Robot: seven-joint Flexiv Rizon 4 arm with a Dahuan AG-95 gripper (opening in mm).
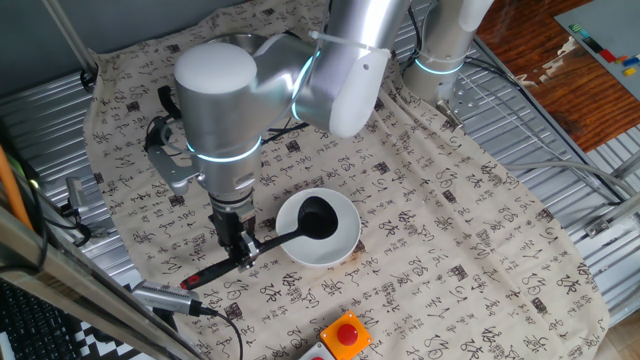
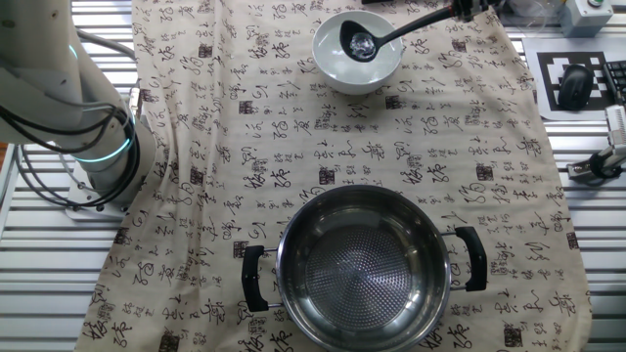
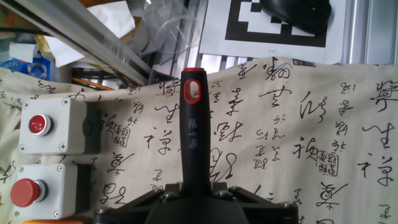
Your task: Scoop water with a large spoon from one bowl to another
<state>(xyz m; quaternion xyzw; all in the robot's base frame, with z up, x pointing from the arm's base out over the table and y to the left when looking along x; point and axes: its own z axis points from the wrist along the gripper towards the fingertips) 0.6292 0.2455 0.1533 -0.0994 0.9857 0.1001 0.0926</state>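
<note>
From one fixed view, the silver arm bends low over the cloth with its wrist pointing straight down just beside the plain round white bowl (image 1: 318,229), and its black two-finger gripper (image 1: 243,254) is clamped on the thin handle of the black ladle with the red-tipped handle (image 1: 262,247). The ladle's deep cup is held above the white bowl while the handle slopes out over the rim, away from the bowl, to its red end well above the cloth. One orange-and-red push-button box (image 1: 343,335) lies near the bowl at the cloth's edge, and the cream cloth printed with black characters (image 1: 450,230) covers the table around it. From the other fixed view, the white bowl (image 2: 356,51) stands at the far end of the cloth with the ladle's cup (image 2: 360,43) held over it, glinting wet; the handle runs out past the rim to the frame's top edge, where the gripper is mostly cut off. One round shiny steel bowl with two black side handles (image 2: 362,266) sits well apart from the white bowl, with open cloth between them. In the hand view, the ladle handle (image 3: 193,130) rises from between the gripper's black body, held there, its red-ringed tip above the cloth; two grey boxes with red buttons (image 3: 46,124) stand beside it.
</note>
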